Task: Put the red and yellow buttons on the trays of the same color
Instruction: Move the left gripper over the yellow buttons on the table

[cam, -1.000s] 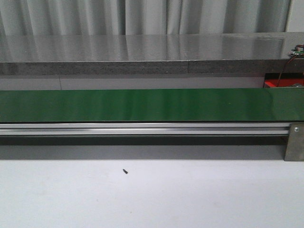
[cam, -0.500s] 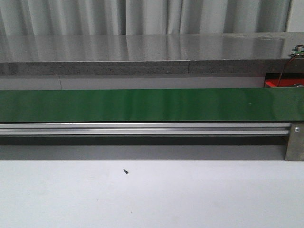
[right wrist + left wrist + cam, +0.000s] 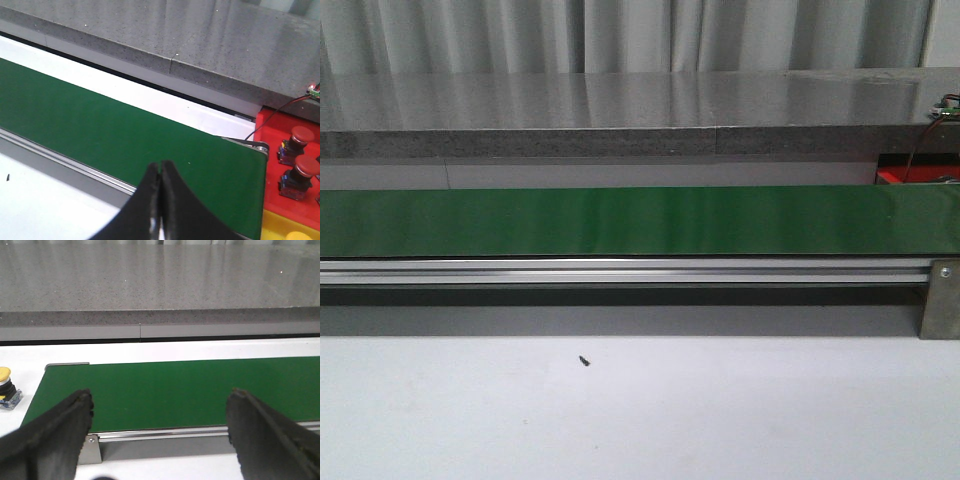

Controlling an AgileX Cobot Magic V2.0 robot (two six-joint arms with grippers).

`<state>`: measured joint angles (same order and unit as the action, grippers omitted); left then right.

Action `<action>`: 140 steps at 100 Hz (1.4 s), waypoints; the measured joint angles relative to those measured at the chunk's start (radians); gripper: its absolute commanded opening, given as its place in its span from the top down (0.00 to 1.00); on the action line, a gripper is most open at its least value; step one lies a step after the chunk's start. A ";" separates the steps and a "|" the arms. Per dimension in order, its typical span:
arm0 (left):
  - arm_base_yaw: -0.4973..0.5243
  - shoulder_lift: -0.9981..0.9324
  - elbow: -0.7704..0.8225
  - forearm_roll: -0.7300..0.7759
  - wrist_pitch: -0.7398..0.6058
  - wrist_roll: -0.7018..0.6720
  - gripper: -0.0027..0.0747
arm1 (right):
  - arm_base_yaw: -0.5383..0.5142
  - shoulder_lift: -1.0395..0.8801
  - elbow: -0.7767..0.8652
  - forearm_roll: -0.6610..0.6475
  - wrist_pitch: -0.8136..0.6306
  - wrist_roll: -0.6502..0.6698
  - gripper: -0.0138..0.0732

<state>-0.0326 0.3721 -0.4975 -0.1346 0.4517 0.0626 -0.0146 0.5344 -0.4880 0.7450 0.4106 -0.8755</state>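
In the left wrist view my left gripper (image 3: 161,400) is open and empty over the near edge of the green conveyor belt (image 3: 190,390). A yellow button (image 3: 6,388) stands on the white table past the belt's end. In the right wrist view my right gripper (image 3: 161,167) is shut and empty above the belt (image 3: 100,130). Two red buttons (image 3: 298,142) (image 3: 299,175) stand on the red tray (image 3: 272,165) at the belt's end. A yellow tray (image 3: 280,227) lies beside it with a yellow button (image 3: 302,236) at the frame edge. Neither gripper shows in the front view.
The belt (image 3: 640,220) runs across the front view on an aluminium rail (image 3: 620,270), with a grey stone counter (image 3: 620,110) behind it. A small dark speck (image 3: 584,360) lies on the white table. A corner of the red tray (image 3: 920,175) shows at right.
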 measured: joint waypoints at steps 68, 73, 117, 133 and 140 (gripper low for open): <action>0.329 0.728 -0.503 0.119 0.121 -0.126 0.26 | 0.000 0.000 0.000 0.002 0.000 0.000 0.92; 0.353 0.790 -0.543 0.120 0.121 -0.126 0.26 | 0.000 0.000 0.000 0.002 0.000 0.000 0.92; 0.461 1.286 -0.903 0.146 0.180 -0.126 0.30 | 0.000 0.000 0.000 0.002 0.000 0.002 0.92; 0.461 1.437 -1.025 0.175 0.227 -0.126 0.30 | 0.000 0.000 0.000 0.002 0.000 0.002 0.92; 0.461 1.497 -1.075 0.182 0.250 -0.126 0.30 | 0.000 0.000 0.000 0.002 0.000 0.002 0.92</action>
<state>0.4285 1.8690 -1.5728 0.0472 0.7015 -0.0634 -0.0146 0.5344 -0.4880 0.7465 0.4106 -0.8733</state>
